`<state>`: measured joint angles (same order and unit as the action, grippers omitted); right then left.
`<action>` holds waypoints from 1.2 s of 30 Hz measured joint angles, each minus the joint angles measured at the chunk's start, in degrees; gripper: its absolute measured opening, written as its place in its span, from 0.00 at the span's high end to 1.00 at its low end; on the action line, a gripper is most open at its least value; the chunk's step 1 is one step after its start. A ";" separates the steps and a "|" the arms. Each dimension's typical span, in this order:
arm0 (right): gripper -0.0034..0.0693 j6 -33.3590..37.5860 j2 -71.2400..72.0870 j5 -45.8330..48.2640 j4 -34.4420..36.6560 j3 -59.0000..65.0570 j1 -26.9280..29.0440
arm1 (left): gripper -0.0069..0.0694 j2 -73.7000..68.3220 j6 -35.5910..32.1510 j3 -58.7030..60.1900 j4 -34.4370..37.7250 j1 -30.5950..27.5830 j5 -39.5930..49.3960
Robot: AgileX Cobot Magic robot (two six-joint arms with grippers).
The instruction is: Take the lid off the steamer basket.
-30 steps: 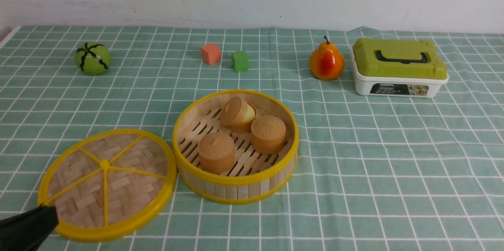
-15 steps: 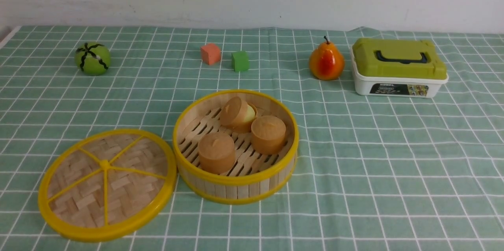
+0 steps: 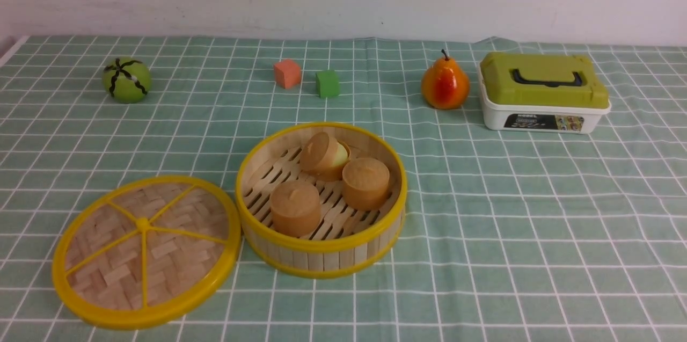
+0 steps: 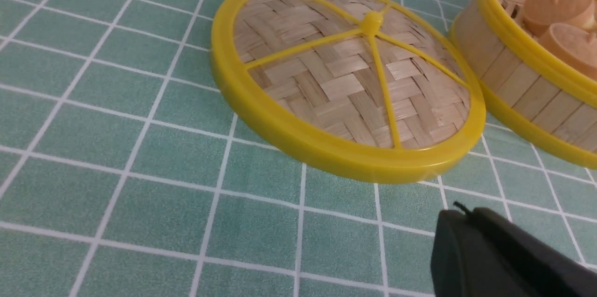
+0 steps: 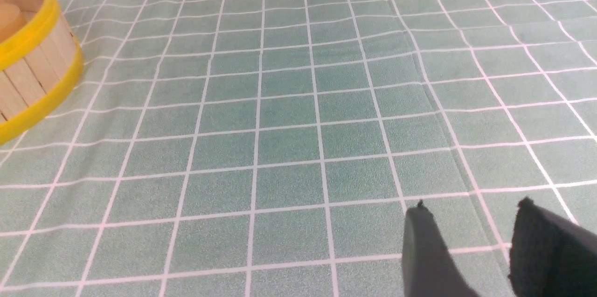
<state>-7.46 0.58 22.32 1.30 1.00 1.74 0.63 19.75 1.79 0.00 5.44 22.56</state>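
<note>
The lid [image 3: 145,252] is a flat round disc of woven bamboo strips, thick yellow rim, five yellow spokes meeting at a small knob. It lies on the checked green cloth [image 3: 536,224] just left of the steamer basket [image 3: 321,199], rims all but touching, tipped slightly with the edge nearer the basket raised. The basket stands open, pale slat wall between yellow rims, three tan cakes [image 3: 366,182] on its slatted floor. Behind the basket sit an orange cube [image 3: 287,73] and a green cube [image 3: 327,83]; far left of it a green ball [image 3: 126,79]; beyond it to the right a pear [image 3: 445,84] beside a white box [image 3: 543,92]. My left claw [image 4: 503,255] shows dark near the lid, closed and empty. My right claw [image 5: 471,245] hangs with fingers apart over bare cloth, holding nothing.
</note>
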 joint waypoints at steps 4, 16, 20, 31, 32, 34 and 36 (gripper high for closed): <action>0.62 0.00 0.00 0.00 0.00 0.00 0.00 | 0.92 0.00 0.67 0.00 0.00 0.11 0.02; 0.62 0.00 0.00 0.00 0.00 0.00 0.00 | 0.92 0.00 0.86 0.00 0.00 0.11 0.07; 0.62 0.00 0.00 0.00 0.00 0.00 0.00 | 0.92 0.00 0.86 0.00 0.00 0.11 0.07; 0.62 0.00 0.00 0.00 0.00 0.00 0.00 | 0.91 0.00 0.90 0.00 0.00 0.11 0.07; 0.62 0.00 0.00 0.00 0.00 0.00 0.00 | 0.91 0.00 0.90 0.00 0.00 0.11 0.07; 0.62 0.00 0.00 0.00 0.00 0.00 0.00 | 0.91 0.00 0.90 0.00 0.00 0.11 0.07; 0.62 0.00 0.00 0.00 0.00 0.00 0.00 | 0.90 0.00 0.90 0.00 0.00 0.11 0.07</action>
<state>-7.46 0.58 22.32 1.30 1.00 1.74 0.63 20.65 1.79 0.00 5.54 22.62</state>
